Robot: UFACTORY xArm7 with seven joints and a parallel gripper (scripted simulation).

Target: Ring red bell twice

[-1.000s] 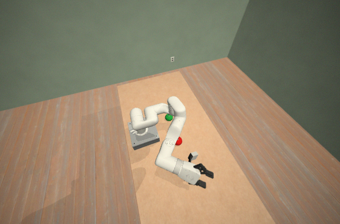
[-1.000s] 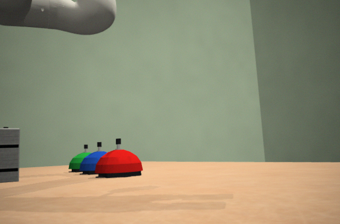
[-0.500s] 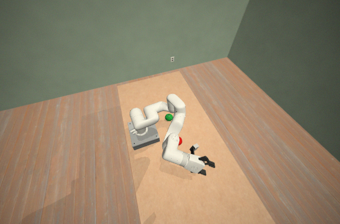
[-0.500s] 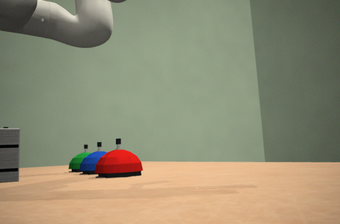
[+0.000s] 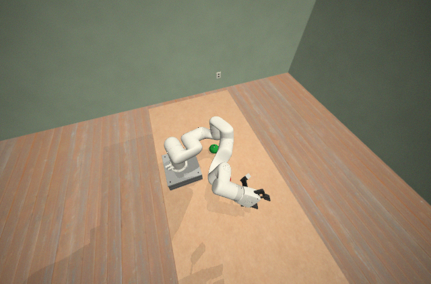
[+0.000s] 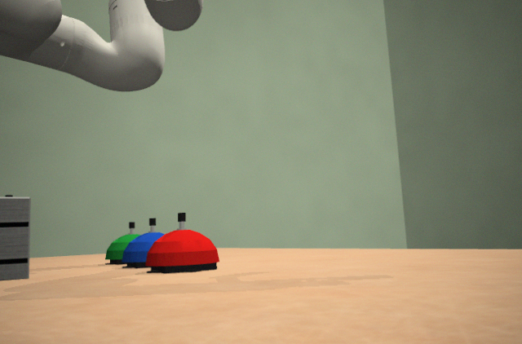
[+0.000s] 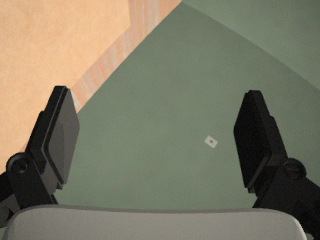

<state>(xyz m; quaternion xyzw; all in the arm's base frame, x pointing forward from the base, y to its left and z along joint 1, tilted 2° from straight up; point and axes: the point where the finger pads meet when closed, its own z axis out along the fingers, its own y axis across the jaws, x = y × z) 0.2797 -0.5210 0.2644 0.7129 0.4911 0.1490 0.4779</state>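
Item: my claw (image 5: 261, 194), released and empty, held aloft off the red bell (image 6: 182, 249), its button (image 6: 181, 217) unpressed.

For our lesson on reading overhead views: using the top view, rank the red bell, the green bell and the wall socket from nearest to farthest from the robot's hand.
Measured from the open hand:
1. Red bell, beside the forearm and mostly hidden by it.
2. Green bell, further back, under the arm's elbow.
3. Wall socket, low on the far wall.
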